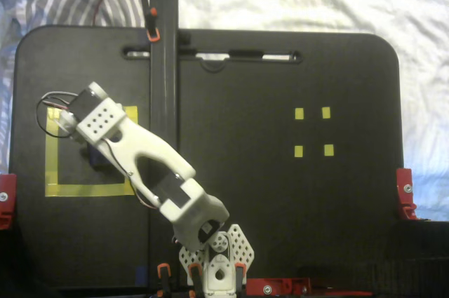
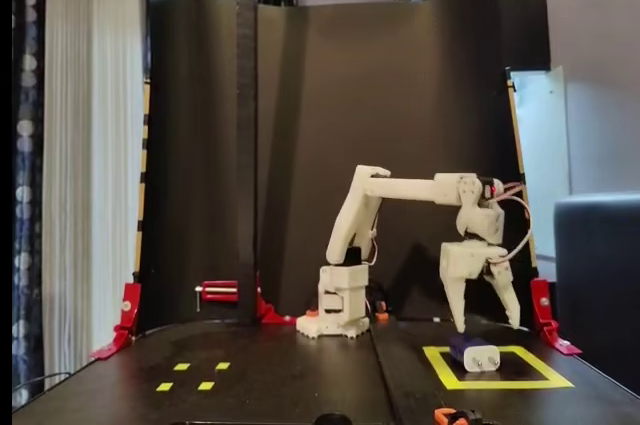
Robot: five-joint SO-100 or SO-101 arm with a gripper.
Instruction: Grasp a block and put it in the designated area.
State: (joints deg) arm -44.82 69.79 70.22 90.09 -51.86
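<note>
- Gripper (image 2: 490, 325) up in the air, fingers spread wide, holding nothing.
- Block (image 2: 474, 353) on the black inside the yellow square (image 2: 443, 370), at 6 o'clock from the gripper.

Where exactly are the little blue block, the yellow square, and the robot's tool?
Block (image 2: 473, 353): front-facing fixed view, on its side face.
Yellow square (image 2: 497, 383): same view, on the near strip of tape.
Tool (image 2: 490, 325): same view, midway between its two spread fingertips, above the block.
</note>
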